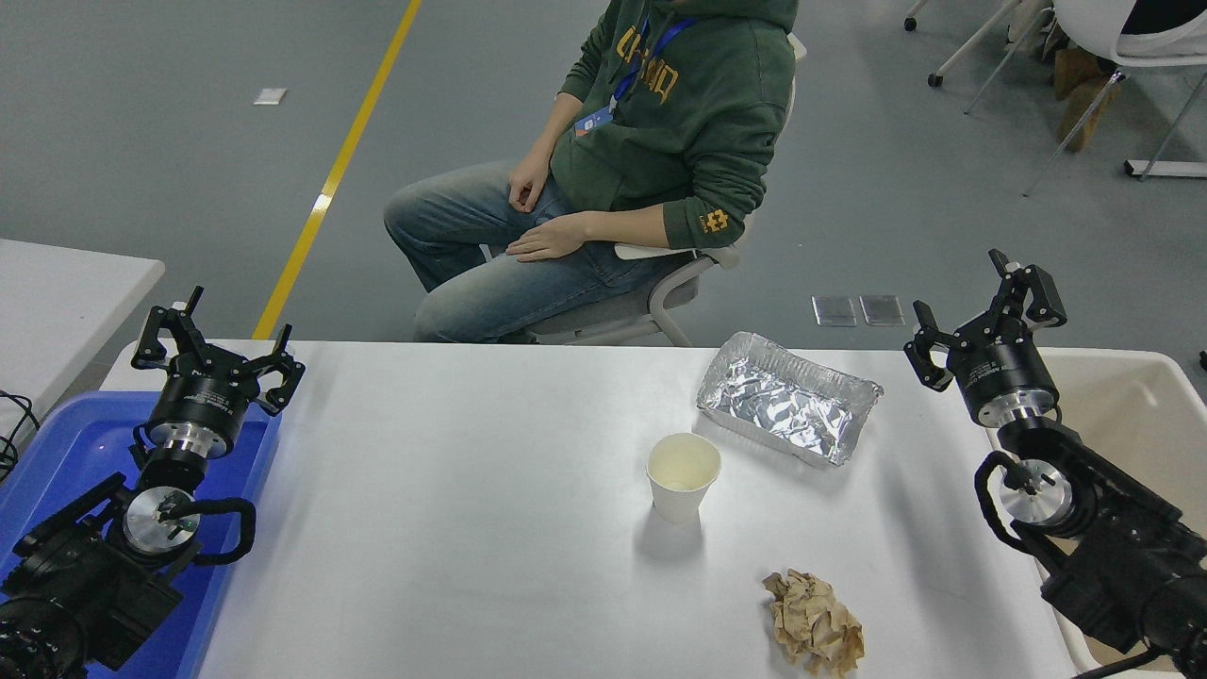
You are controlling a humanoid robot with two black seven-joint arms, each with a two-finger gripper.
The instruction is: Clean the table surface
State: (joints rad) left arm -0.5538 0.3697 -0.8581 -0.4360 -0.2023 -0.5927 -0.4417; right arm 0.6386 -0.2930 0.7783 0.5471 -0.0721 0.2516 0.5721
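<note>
The white counter [471, 528] fills the middle of the view, a smooth matte rectangle with rounded corners. Near its centre stands an upright paper cup [683, 475], open-mouthed, its pale inside showing nothing in it. Just beyond it to the right lies a shallow foil tray [788, 397], crinkled and shiny, holding nothing. Near the front edge on the right rests a crumpled wad of brown paper [813, 622]. A blue plastic tray [57, 453] sits at the left end under the left hand [219, 349], whose fingers are spread and grasp nothing. The right hand [981, 321] hovers off the counter's far right corner, fingers likewise released, beside a cream bin [1150, 415]. A person [660, 151] sits on a chair beyond the far edge.
</note>
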